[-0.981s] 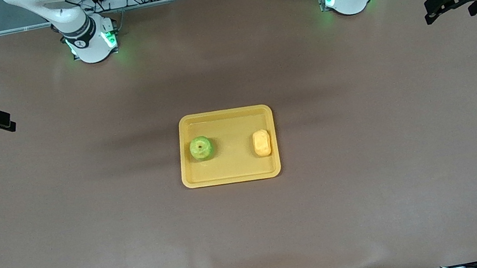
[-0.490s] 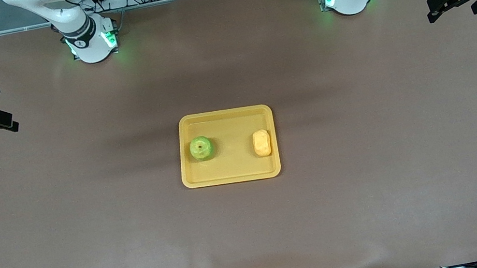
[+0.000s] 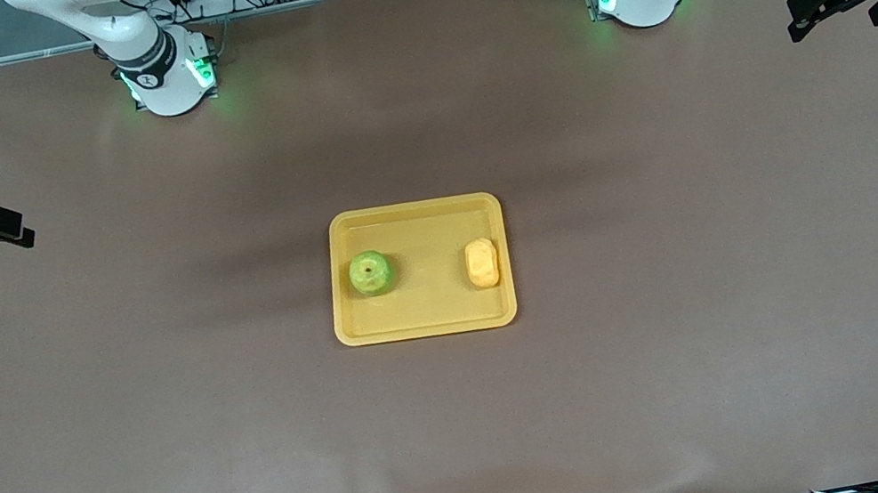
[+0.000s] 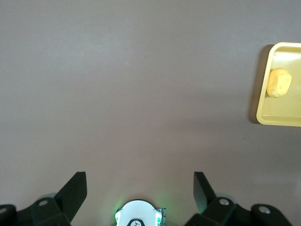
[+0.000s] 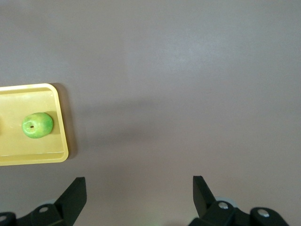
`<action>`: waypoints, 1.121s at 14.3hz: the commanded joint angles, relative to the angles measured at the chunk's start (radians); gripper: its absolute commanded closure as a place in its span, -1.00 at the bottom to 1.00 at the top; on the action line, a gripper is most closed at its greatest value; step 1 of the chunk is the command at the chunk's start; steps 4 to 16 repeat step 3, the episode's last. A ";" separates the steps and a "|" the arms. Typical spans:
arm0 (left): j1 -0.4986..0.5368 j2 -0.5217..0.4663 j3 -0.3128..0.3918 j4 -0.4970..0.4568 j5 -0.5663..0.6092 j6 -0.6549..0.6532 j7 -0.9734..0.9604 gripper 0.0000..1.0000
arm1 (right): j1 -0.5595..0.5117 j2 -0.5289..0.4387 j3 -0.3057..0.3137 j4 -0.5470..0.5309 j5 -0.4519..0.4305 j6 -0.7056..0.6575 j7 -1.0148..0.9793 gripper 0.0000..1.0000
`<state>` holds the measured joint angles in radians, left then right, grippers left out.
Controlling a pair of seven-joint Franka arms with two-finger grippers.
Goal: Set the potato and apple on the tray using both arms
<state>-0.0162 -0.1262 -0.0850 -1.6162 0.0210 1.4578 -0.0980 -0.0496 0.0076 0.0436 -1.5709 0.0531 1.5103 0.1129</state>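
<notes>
We see the tray [image 3: 428,325] mid-desk [image 3: 692,346], the apple [image 3: 370,273] resting in it toward the right arm's end and the potato [image 3: 482,263] toward the left arm's end. The left gripper [image 3: 804,12] and right gripper [image 3: 2,229] hover over their own desk ends, well apart from the tray, jaws wide and empty.

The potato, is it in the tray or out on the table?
In the tray. The potato lies inside the rim of the tray, at the end toward the left arm, apart from the apple.
</notes>
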 commanded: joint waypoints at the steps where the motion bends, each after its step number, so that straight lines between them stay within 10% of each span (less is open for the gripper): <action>1: 0.007 0.014 -0.002 0.033 -0.006 -0.024 -0.002 -1.00 | 0.013 -0.037 -0.011 -0.024 0.019 0.007 0.017 -1.00; 16: 0.005 0.020 -0.002 0.032 -0.006 -0.024 -0.003 -1.00 | 0.011 -0.032 -0.011 -0.012 0.019 0.004 0.002 -1.00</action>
